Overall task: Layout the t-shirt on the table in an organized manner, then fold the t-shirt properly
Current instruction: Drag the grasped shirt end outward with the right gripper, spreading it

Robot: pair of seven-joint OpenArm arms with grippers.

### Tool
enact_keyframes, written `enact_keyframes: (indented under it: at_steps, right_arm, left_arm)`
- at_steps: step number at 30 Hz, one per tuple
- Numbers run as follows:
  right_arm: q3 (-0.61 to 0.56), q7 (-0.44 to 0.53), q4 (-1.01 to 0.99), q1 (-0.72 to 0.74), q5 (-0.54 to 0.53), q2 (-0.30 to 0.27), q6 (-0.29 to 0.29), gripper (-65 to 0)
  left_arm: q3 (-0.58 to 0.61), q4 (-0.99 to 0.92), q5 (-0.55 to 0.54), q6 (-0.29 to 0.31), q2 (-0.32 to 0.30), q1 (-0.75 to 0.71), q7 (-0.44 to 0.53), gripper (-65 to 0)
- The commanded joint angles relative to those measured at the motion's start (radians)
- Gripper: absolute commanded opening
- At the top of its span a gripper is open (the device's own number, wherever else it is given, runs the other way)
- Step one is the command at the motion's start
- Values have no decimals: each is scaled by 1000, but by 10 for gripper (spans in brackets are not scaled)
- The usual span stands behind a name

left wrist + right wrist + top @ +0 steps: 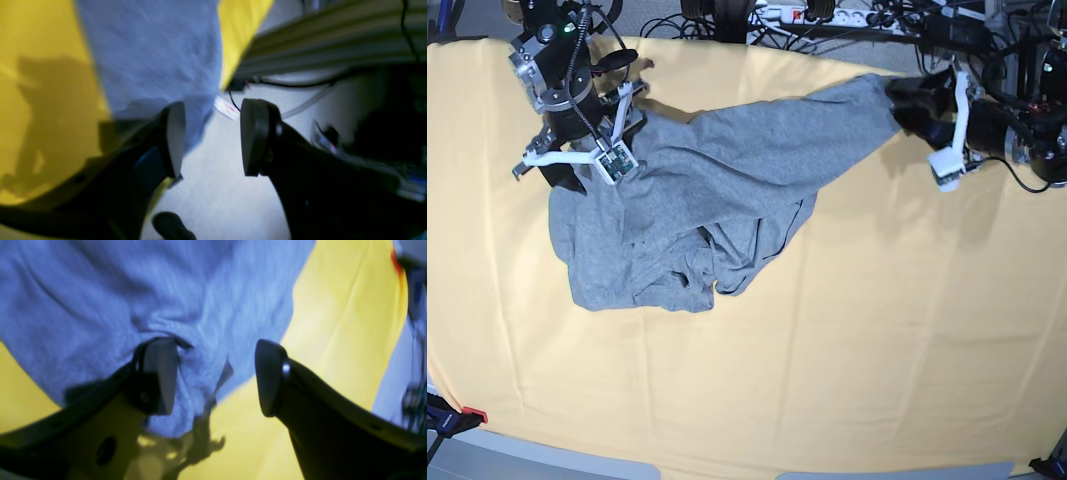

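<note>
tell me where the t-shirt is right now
In the base view the t-shirt lies crumpled on the table's far left half, stretching from the right tool to the left tool.

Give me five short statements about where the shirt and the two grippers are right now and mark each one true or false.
1. The t-shirt is folded into a neat rectangle. False: it lies crumpled and stretched out.
2. The right gripper has its jaws apart above the shirt. True.
3. The left gripper is clamped shut on the shirt. False: its jaws stand apart, with grey cloth beside one of them.
4. The shirt lies on the yellow table. True.
5. The shirt sits in the near half of the table. False: it lies in the far half, between the two arms.
</note>
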State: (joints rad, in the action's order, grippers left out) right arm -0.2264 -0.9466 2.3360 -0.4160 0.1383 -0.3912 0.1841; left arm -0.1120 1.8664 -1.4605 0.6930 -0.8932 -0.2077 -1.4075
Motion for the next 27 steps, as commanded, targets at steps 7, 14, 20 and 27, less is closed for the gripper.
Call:
enact_keyframes:
  at_steps: [7,14,20,27]
  right_arm:
    - [5,42,20,111,-32,-100,-4,-275]
    - [5,67,20,145,-187,-150,49,-275]
    - [5,187,-16,214,-362,-145,105,-275]
    - [5,188,-299,414,-532,-116,154,-275]
  left_arm:
    - [-253,11,-23,5,52,5,11,-366]
    - [-315,0,-23,5,85,-19,11,-366]
    - [-316,-3,-23,5,149,-47,11,-366]
    - [-315,-3,-23,5,235,-64,11,-366]
